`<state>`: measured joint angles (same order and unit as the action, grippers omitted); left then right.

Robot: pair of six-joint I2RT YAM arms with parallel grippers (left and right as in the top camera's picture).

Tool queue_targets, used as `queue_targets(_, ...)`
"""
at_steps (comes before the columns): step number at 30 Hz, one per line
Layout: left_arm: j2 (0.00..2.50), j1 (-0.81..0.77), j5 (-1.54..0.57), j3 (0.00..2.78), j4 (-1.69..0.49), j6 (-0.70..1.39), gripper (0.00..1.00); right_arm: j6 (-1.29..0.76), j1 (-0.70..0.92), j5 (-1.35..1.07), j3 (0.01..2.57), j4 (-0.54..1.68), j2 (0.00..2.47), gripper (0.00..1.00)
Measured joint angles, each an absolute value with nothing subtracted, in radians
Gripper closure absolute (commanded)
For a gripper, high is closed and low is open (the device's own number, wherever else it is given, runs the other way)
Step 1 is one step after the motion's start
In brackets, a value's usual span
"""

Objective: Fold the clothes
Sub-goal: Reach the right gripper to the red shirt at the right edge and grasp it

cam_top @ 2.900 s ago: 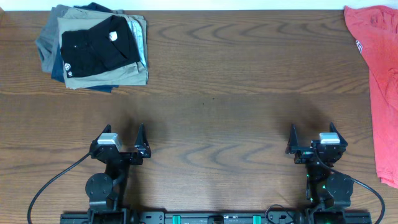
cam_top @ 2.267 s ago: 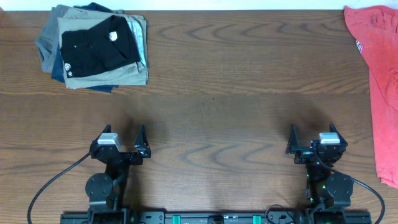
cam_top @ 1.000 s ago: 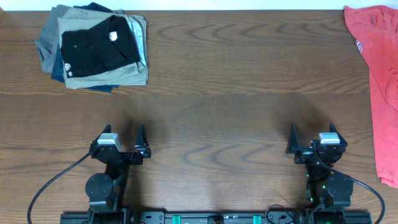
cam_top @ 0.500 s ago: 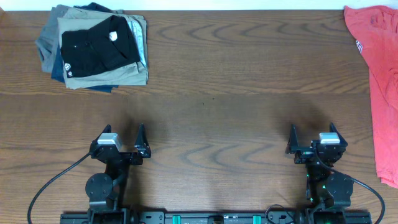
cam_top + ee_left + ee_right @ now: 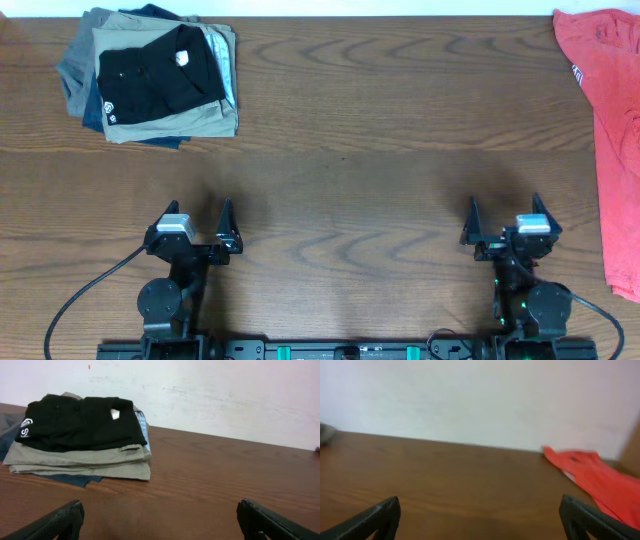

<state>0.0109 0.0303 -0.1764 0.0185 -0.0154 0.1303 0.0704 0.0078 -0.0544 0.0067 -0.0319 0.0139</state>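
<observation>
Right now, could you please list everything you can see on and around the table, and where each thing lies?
T-shirt: one, coral red, lying unfolded at the table's far right edge, partly out of frame.
Black garment: one, black with a white tag, folded, on top of the stack in the far left corner.
Other folded garments: at least three, khaki, grey and blue, under the black one.
Table: one, brown wood.
Wall: one, white, behind the table.
Left gripper: one, black, near left, open and empty.
Right gripper: one, black, near right, open and empty.
</observation>
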Motion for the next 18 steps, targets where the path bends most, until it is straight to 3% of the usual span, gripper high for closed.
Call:
queue_targets(12,0.011,0.03,-0.176,0.019,-0.015,0.13,0.02,-0.134,0.008,-0.913,0.007,-0.277,0.015,0.01)
queue_targets(18,0.011,0.03,-0.176,0.019,-0.015,0.13,0.02,-0.331,0.008,-1.11,0.007,-0.407,0.016,0.01)
